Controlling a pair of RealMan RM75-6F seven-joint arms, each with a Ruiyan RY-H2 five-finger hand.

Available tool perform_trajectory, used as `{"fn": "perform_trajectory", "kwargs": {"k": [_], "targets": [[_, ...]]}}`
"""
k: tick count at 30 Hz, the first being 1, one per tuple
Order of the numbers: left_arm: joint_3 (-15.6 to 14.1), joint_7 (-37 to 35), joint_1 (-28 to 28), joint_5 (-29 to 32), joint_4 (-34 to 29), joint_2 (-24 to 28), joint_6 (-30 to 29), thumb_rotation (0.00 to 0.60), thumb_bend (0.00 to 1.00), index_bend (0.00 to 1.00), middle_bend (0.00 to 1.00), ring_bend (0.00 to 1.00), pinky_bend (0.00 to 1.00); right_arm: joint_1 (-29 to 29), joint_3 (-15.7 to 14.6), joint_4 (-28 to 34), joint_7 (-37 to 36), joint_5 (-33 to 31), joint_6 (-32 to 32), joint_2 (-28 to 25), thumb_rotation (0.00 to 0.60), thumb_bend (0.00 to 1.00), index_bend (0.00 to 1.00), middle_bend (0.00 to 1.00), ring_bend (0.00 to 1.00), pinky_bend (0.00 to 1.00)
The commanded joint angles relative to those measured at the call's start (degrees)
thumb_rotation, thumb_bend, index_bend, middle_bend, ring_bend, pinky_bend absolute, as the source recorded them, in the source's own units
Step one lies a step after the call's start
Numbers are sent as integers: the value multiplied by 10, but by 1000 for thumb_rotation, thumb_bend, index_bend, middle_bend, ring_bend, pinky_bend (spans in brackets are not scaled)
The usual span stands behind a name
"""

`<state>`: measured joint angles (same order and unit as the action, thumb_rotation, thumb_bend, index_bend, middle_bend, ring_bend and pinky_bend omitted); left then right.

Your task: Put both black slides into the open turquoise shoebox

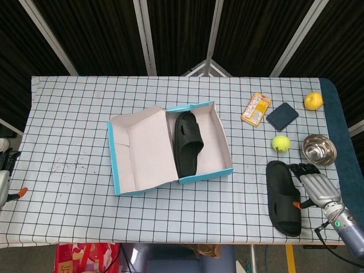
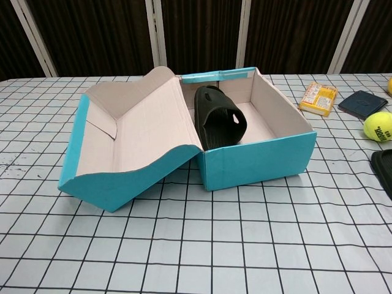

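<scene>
The open turquoise shoebox [image 1: 200, 175] [image 2: 257, 162] sits mid-table with its lid [image 1: 139, 151] folded out to the left. One black slide [image 1: 187, 142] [image 2: 219, 117] lies inside it, against the left side. The other black slide [image 1: 283, 197] lies on the table at the front right; only its edge [image 2: 384, 170] shows in the chest view. My right hand [image 1: 314, 185] is just right of that slide, fingers spread and close to its side, holding nothing. A small part of my left hand [image 1: 4, 176] shows at the table's far left edge, its thumb and some fingers showing.
A steel bowl [image 1: 318, 149] stands just behind my right hand. A tennis ball [image 1: 280, 143] [image 2: 378, 125], a yellow packet [image 1: 256, 108] [image 2: 318, 98], a dark wallet [image 1: 282, 116] [image 2: 362, 103] and a yellow fruit [image 1: 313, 100] lie at the back right.
</scene>
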<state>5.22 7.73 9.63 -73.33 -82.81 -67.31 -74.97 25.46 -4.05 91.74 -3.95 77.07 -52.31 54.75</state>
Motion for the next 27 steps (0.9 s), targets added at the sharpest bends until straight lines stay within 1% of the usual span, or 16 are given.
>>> {"fn": "perform_trajectory", "kwargs": {"k": [1, 2, 4, 11, 15, 21, 24, 27], "targets": [[0, -2, 0, -1, 0, 1, 0, 600, 284, 109, 0, 3, 90, -26, -18, 51, 25, 0, -21, -37, 600, 188, 76, 109, 38, 0], [0, -3, 0, -1, 0, 1, 0, 600, 284, 109, 0, 3, 90, -30, -20, 58, 36, 3, -26, -34, 600, 188, 76, 109, 38, 0], [0, -4, 0, -1, 1, 1, 0, 600, 284, 109, 0, 3, 90, -28, -16, 49, 59, -13, -20, -24, 600, 188, 76, 109, 37, 0], [0, -11, 0, -1, 1, 3, 2, 600, 284, 109, 0, 3, 89, -36, -27, 101, 132, -48, -13, -68, 600, 187, 76, 110, 36, 0], [-1, -16, -1, -2, 1, 4, 3, 600, 284, 109, 0, 3, 89, -40, -32, 123, 154, -62, -10, -76, 600, 188, 76, 109, 34, 0], [-5, -26, 0, -12, -1, 8, 6, 600, 284, 109, 0, 3, 90, -51, -35, 122, 157, -66, -8, -54, 600, 188, 63, 109, 31, 0], [-7, -29, 0, -16, 0, 8, 5, 600, 284, 107, 0, 3, 89, -57, -30, 114, 136, -51, -15, -33, 600, 188, 63, 110, 31, 0], [-7, -32, 1, -20, 1, 7, 3, 600, 284, 99, 0, 3, 89, -59, -19, 95, 108, -32, -22, -4, 600, 188, 63, 109, 31, 0]]}}
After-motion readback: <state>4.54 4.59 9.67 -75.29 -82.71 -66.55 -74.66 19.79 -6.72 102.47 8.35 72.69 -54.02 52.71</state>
